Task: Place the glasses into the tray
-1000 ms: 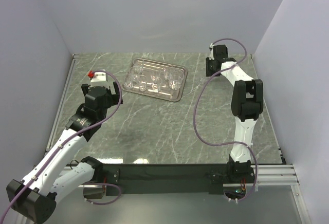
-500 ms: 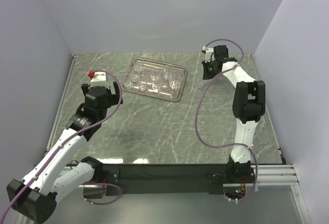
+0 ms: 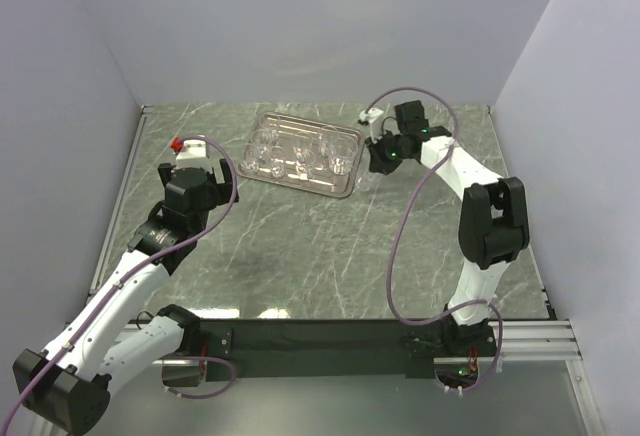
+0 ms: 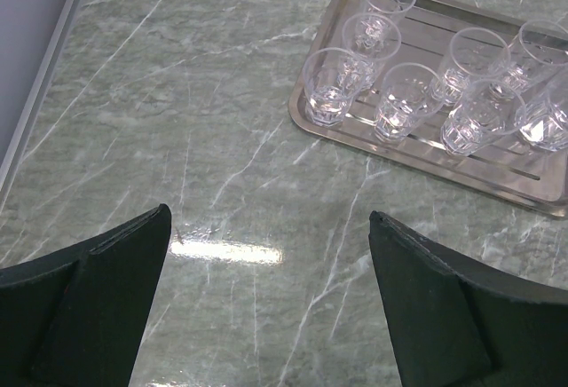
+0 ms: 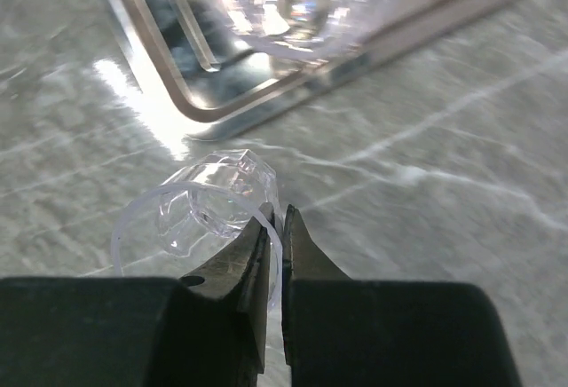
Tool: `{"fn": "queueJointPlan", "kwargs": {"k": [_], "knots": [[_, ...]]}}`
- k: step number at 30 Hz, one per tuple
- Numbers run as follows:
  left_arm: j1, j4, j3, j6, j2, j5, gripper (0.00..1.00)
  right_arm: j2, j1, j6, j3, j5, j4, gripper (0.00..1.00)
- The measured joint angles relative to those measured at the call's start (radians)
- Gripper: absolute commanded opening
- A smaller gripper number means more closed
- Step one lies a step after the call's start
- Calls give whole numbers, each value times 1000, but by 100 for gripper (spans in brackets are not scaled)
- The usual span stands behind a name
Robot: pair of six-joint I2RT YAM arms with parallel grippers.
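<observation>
The right tool [image 5: 275,223] is pressed together on the rim of one clear glass [image 5: 209,201], pinching its thin wall; the glass hangs tipped on its side over the marble counter [image 5: 426,192], just beside a rounded corner of the silver tray [image 5: 191,110]. The other glasses [image 4: 404,103] stand upright inside the tray; the left tool [image 4: 268,218] is spread wide, holding nothing, over the counter to the tray's left.

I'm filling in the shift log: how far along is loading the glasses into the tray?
Done: eight glasses stand in the tray. In hand: the right hand pinches the rim of one more glass, beside the tray's corner, not yet over it. The left hand is open and empty. Left: set that glass inside; I see no others loose.
</observation>
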Motion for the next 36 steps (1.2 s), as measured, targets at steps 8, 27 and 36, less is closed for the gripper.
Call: {"fn": "queueJointPlan", "kwargs": {"k": [8, 27, 36], "knots": [[0, 0, 0, 0, -2, 0, 99, -8, 165, 23, -35, 73, 48, 0], [0, 0, 0, 0, -2, 2, 99, 101, 219, 156, 31, 286, 111, 0], [0, 0, 0, 0, -1, 3, 99, 142, 222, 199, 58, 319, 143, 2]]}}
